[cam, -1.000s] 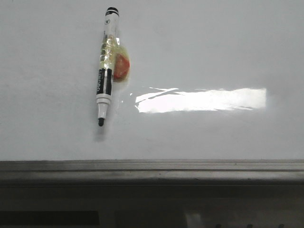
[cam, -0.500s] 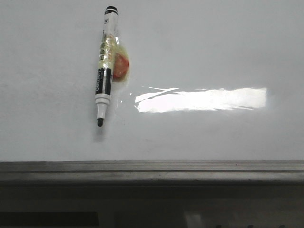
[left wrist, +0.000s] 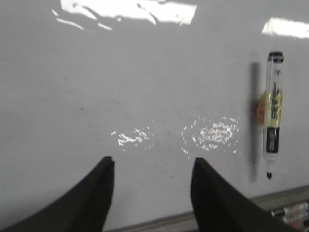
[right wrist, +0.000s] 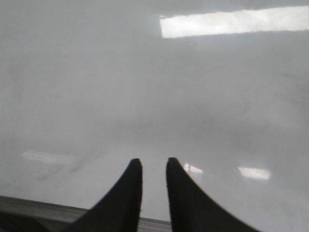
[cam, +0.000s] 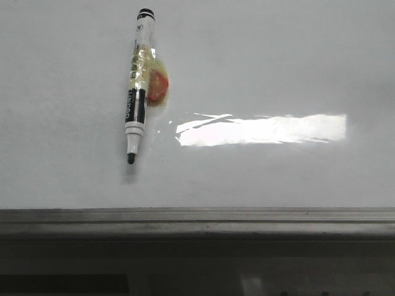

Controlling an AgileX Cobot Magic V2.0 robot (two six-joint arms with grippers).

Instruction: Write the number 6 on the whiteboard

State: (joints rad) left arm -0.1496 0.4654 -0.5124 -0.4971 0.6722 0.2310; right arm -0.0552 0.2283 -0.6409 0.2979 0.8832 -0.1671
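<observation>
Whiteboard (cam: 259,68) is blank, no 6 drawn. Uncapped marker (cam: 136,92) lies flat on it, tip toward grey edge strip (cam: 197,216); barrel print too blurred to read. Left fingers (left wrist: 107,191) spread, right fingers (right wrist: 133,186) nearly together w/ slim gap, both holding nothing above the board.

The whiteboard (cam: 259,74) lies flat, a large glossy white-grey sheet filling most of the front view, with a grey metal edge strip along its near side. A bright rectangular glare sits right of centre. Its surface looks unmarked; no drawn 6 shows, though faint strokes could be lost in the sheen.
</observation>
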